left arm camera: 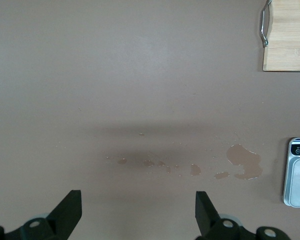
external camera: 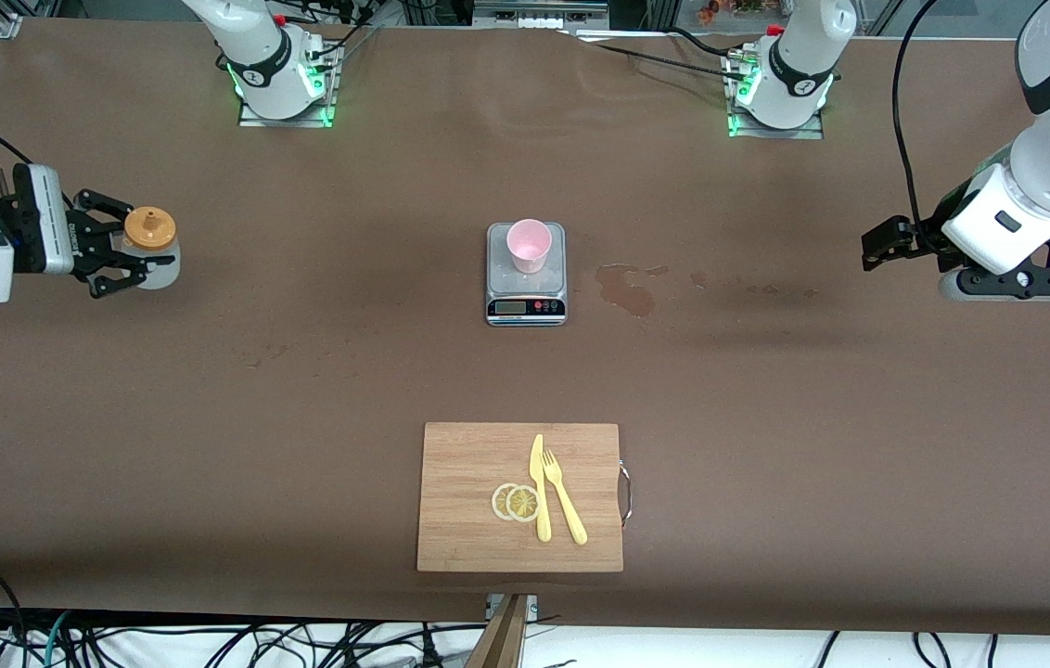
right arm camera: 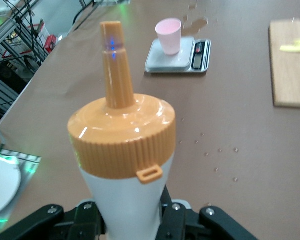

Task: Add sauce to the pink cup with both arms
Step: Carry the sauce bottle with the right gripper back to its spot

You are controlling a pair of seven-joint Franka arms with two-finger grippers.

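Brown table [external camera: 210,417]: scale [external camera: 526,278], cutting board [external camera: 469,501], stain [external camera: 627,288].

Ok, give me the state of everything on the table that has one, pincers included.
sauce bottle: upright, cap on, gripped by the right pincer at the right arm's end of the table.
right pincer: shut on the sauce bottle.
left pincer: open, holding nothing, over bare table at the left arm's end.
pink cup: upright on the scale.
scale: carrying the cup.
brown stain: on the table beside the scale.
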